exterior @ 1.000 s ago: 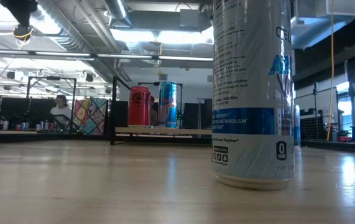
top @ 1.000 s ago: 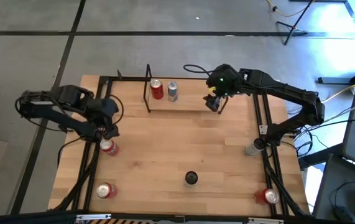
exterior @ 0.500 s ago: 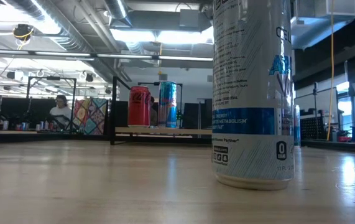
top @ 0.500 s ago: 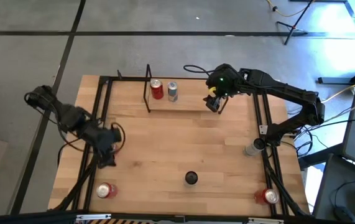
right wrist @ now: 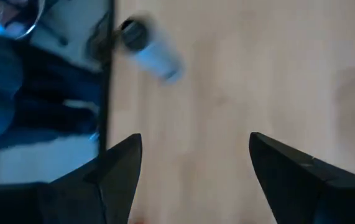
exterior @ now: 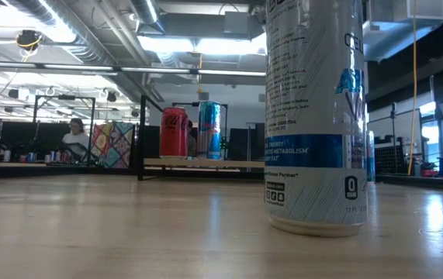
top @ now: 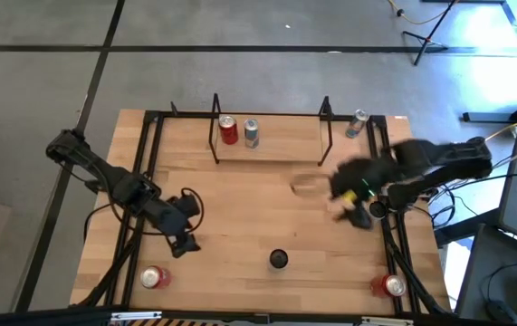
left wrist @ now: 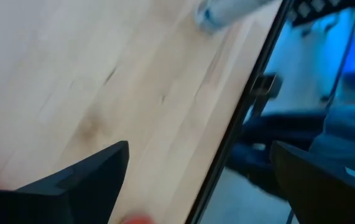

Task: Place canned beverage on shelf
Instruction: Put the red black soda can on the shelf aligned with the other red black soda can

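The shelf [top: 270,154] stands at the table's far middle, with a red can [top: 228,130] and a silver-blue can [top: 251,133] upright on its wood floor. A white-and-blue can with a dark top [top: 279,260] stands near the front edge; it fills the low view [exterior: 314,116] and lies ahead of both wrists [left wrist: 227,9] [right wrist: 149,50]. My left gripper [top: 184,241] hangs open over the table's near left. My right gripper [top: 356,215], blurred, hangs open by the right rail. Bare wood shows between both pairs of fingers.
Red cans stand at the near left [top: 154,276] and near right [top: 389,285] corners, and another can [top: 358,122] stands to the right of the shelf's right end. Black frame rails [top: 145,181] run along the table's sides. Bare wood lies between shelf and front can.
My left gripper has swung from the left rail toward the near edge and the table's middle, passing over the red can that stood there, which no longer shows. My right gripper has swung fast from the shelf's right end toward the near right, uncovering that end frame.
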`<state>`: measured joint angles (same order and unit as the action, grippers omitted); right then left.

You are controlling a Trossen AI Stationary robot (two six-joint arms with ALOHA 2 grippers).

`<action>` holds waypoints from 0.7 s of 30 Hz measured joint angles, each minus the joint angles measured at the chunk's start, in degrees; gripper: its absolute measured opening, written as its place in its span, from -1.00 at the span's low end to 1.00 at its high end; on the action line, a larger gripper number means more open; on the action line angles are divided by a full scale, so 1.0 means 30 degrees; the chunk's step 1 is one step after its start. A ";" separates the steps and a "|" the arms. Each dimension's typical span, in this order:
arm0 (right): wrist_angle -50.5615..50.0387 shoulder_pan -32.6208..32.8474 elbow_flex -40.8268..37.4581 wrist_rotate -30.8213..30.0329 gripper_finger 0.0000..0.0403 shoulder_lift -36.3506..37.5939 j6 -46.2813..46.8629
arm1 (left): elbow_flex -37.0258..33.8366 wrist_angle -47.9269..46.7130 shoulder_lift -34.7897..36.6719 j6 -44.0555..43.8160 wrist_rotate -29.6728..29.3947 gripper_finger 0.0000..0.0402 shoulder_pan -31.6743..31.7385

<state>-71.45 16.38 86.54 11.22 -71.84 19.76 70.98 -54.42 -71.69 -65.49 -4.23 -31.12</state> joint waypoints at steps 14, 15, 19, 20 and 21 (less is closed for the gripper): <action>-0.1789 1.3735 0.0000 -0.4572 0.41 -0.1450 1.0217 | 0.0000 0.1669 -0.1188 -0.0618 -0.2773 0.89 -0.0004; -0.1967 1.4163 0.0000 -0.4596 0.41 -0.1740 1.0626 | 0.0000 0.1825 -0.1290 -0.0672 -0.2817 0.89 -0.0011; -0.2586 1.5691 -0.0002 -0.4614 0.41 -0.3128 1.2493 | 0.0000 0.2415 -0.1718 -0.0758 -0.2901 0.89 -0.0055; -0.2750 1.6021 0.0000 -0.4615 0.41 -0.3438 1.2993 | 0.0000 0.2583 -0.1820 -0.0771 -0.2920 0.89 -0.0055; -0.2918 1.6344 0.0000 -0.4603 0.41 -0.3739 1.3535 | 0.0000 0.2682 -0.1916 -0.0794 -0.2918 0.89 -0.0055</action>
<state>-80.20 65.41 86.54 -2.59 -83.06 60.36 70.98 -46.37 -77.44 -67.88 -12.98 -31.29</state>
